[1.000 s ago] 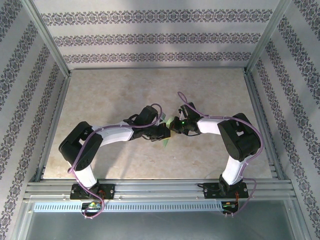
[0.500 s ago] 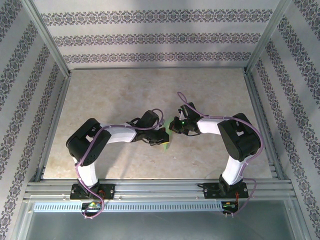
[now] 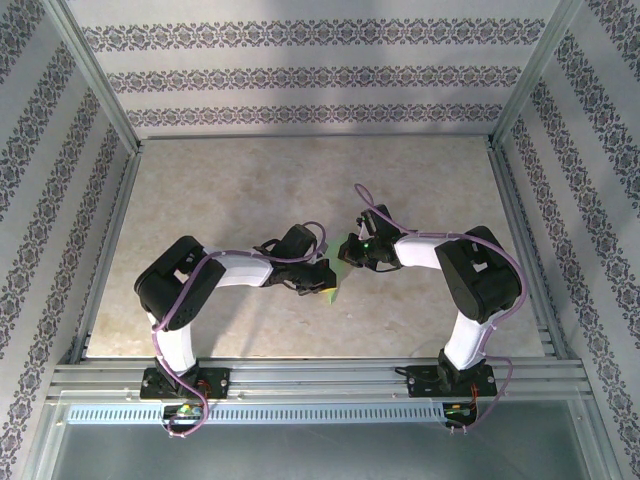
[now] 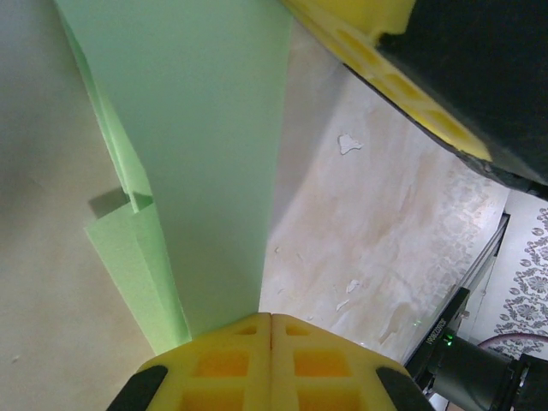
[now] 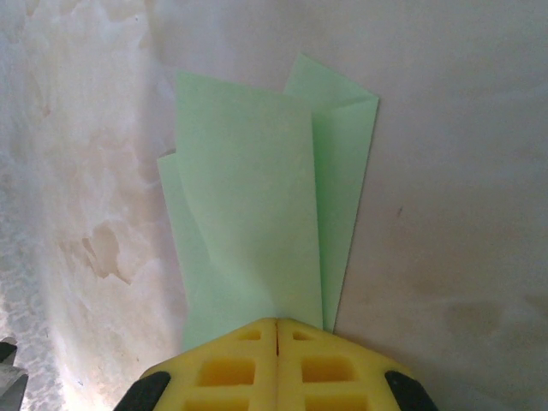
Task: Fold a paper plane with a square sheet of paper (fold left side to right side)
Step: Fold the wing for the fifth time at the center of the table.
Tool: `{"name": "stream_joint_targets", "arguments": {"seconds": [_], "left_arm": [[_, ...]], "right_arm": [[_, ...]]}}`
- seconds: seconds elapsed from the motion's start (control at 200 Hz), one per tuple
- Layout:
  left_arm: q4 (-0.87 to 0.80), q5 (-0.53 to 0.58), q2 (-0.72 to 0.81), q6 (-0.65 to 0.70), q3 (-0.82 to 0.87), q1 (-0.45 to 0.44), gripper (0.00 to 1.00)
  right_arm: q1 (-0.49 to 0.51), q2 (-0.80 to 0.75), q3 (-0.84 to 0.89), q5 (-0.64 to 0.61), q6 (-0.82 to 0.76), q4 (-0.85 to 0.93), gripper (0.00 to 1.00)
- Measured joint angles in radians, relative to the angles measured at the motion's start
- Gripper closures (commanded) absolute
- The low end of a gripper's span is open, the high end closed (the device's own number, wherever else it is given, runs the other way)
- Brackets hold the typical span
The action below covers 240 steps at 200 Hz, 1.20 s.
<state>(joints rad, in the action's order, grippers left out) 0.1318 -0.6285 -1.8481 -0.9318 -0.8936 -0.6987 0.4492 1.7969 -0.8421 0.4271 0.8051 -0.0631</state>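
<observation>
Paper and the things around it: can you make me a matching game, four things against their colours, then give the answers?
Things:
1. paper
2. finger pads
3. table
4. cable

Colours:
A. purple
B. pale green
C. yellow
D. beige, marbled

Pairs: 1-B, 2-C, 3-D, 4-A

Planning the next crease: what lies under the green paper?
The marbled table shows all around the paper; the patch directly beneath its folded layers is covered and cannot be seen.
</observation>
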Motion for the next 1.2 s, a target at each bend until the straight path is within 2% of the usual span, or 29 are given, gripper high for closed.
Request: {"name": "stream_joint_targets", "arguments": {"seconds": [0.665, 1.024, 1.199], "left_arm": [[-0.012, 0.01, -0.024, -0.006, -0.004, 0.0, 0.97], [-0.024, -0.008, -0.05, -0.014, -0.037, 0.0, 0.99], [-0.044, -0.007, -0.051, -0.014, -0.047, 0.0, 1.0]], "right_arm": [[0.0, -0.005, -0.024, 0.0, -0.025, 0.049, 1.0], [-0.009, -0.136, -0.023, 0.012, -0.053, 0.1, 1.0], [-0.001, -0.137, 0.008, 0.024, -0.053, 0.089, 1.0]]}}
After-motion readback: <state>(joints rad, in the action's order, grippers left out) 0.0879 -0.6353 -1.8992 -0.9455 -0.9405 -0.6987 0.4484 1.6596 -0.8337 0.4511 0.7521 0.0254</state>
